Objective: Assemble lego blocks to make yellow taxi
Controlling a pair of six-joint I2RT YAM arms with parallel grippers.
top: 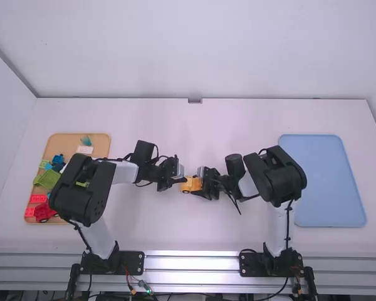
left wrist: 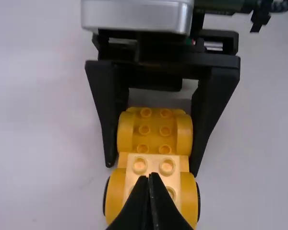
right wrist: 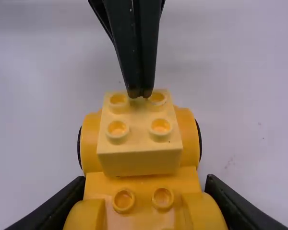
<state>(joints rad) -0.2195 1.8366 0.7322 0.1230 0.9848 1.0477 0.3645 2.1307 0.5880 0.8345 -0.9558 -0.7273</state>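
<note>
Your right gripper (right wrist: 144, 186) clamps yellow car base (right wrist: 93, 143) mid-table. Your left gripper (right wrist: 140, 95) is closed, tips at pale yellow block (right wrist: 139, 164) on base. Block looks placed; you likely need 1 firm press, then release.

Shows smooth, softly glossy plastic on yellow car base (right wrist: 137, 180) and pale block (right wrist: 139, 161); gleams as metal on the rail (top: 191, 264); seems matt, possibly plastic, on blue tray (top: 329, 182).

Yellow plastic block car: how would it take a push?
Likely stiff: the yellow plastic car looks rigid. Probably apt to roll on its black wheels once free, but the right claw grips its sides, so it should barely shift.
</note>
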